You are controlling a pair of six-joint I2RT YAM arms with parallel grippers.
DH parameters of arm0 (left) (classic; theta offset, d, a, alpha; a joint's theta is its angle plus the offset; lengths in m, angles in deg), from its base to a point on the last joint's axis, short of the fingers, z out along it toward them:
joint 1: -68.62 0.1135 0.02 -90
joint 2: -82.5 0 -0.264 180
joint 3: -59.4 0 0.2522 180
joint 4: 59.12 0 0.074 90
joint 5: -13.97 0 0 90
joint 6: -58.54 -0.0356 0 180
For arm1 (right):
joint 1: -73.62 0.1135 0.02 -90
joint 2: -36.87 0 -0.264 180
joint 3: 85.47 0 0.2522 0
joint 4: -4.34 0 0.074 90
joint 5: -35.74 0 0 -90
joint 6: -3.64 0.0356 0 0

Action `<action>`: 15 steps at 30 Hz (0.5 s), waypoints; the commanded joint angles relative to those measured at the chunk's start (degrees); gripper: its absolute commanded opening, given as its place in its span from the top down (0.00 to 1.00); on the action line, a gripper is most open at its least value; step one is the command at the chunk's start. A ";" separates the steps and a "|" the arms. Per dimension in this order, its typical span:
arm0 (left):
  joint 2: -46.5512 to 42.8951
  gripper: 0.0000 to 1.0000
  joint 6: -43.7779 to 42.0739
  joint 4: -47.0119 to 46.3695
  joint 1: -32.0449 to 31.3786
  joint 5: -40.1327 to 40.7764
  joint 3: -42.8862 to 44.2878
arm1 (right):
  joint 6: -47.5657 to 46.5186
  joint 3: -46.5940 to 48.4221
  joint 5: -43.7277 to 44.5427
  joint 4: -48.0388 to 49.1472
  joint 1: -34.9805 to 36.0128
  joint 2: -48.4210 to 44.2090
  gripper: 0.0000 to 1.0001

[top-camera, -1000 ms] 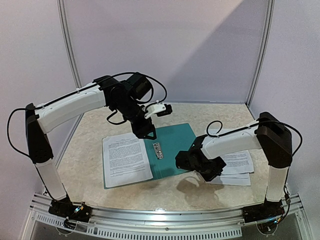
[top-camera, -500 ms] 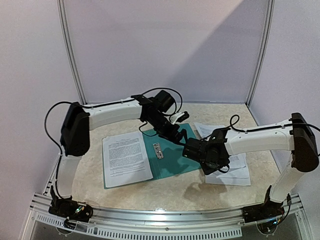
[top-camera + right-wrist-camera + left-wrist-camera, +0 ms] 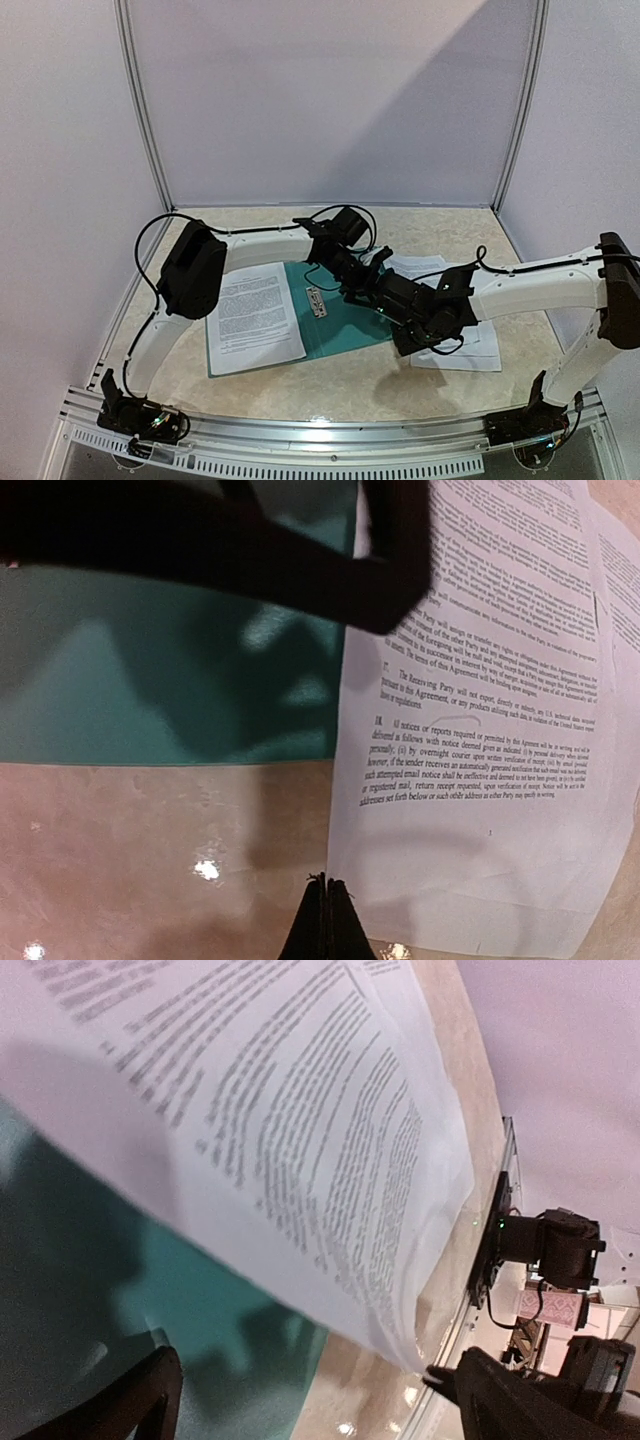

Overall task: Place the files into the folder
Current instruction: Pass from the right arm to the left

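One filed sheet (image 3: 253,318) already lies on the folder's left leaf, well behind where the left gripper (image 3: 310,1400) now works. A second ago that gripper hung over the clip (image 3: 316,300). It has since swung across to the far side of the folder (image 3: 345,325) and spread its fingers wide, holding nothing. Directly under them I see teal cover, and just ahead a lifted sheet (image 3: 300,1130) sags in the air above it, throwing a shadow on the folder.

The right gripper (image 3: 325,905) has come in from beside the stack (image 3: 475,335) to meet the left one. Its fingers are pressed together right at the sheet's near corner, and I judge they are pinching it, since nothing else holds the paper up. Ahead of those fingertips the page overlaps the folder's edge, and the rest still lies over the stack.

So the next file is partly across, and my open left fingers look ready to take its free edge.
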 commanded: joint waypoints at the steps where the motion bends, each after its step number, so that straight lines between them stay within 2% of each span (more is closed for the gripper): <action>1: 2.54 0.03 2.07 -2.31 -1.28 -1.44 3.14 | -2.02 0.01 -4.46 5.38 0.32 0.21 1.00; 8: 4.38 0.10 1.84 -1.30 -1.28 0.06 3.56 | -4.98 -2.36 -8.44 12.87 0.61 -3.26 1.00; 13: 3.78 0.32 0.59 -0.52 -1.11 0.60 3.86 | -5.78 -2.96 -9.11 13.95 0.62 -4.54 1.00; 15: 3.60 0.49 -0.60 0.44 -1.02 1.12 4.63 | -5.71 -2.90 -9.84 14.33 0.68 -4.58 1.00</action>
